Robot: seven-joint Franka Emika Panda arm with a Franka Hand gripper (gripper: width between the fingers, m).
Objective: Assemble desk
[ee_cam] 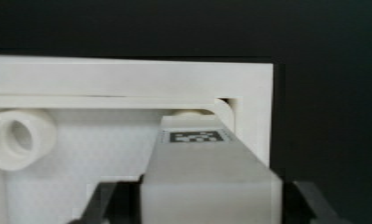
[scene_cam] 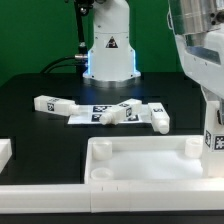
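The exterior view takes in the whole scene. The tray [scene_cam: 145, 143], the desk's big white rimmed part, lies at the front of the black tabletop [scene_cam: 30, 125]. The gripper [scene_cam: 210, 100] hangs over the tray's end on the exterior view's right. Behind the tray is the marker board [scene_cam: 82, 116], and the robot base [scene_cam: 108, 45] stands further back.

Three loose legs show here:
- one [scene_cam: 55, 103] lies alone on the tabletop, towards the exterior view's left;
- two [scene_cam: 115, 114] [scene_cam: 152, 117] lie close together on or across the marker board.

With the held leg [scene_cam: 212, 135], which stands roughly upright under the gripper with its tag facing the camera, that makes four legs.

Three round sockets can be counted in the tray: two [scene_cam: 100, 147] [scene_cam: 100, 172] at its end on the exterior view's left and one [scene_cam: 190, 145] at the far corner on the right. The near right corner is hidden behind the held leg.

The wrist view shows none of the loose legs, the marker board or the base. It does show the grip. The gripper [ee_cam: 209, 205] is closed to a middling width on the held leg [ee_cam: 209, 165], with a dark finger [ee_cam: 112, 205] on each side of it. The leg's tagged end points into a corner of the tray [ee_cam: 130, 75], just beside the inner wall. Whether it touches the tray I cannot tell. Only one socket [ee_cam: 19, 140] is in this view, apart from the leg's end.
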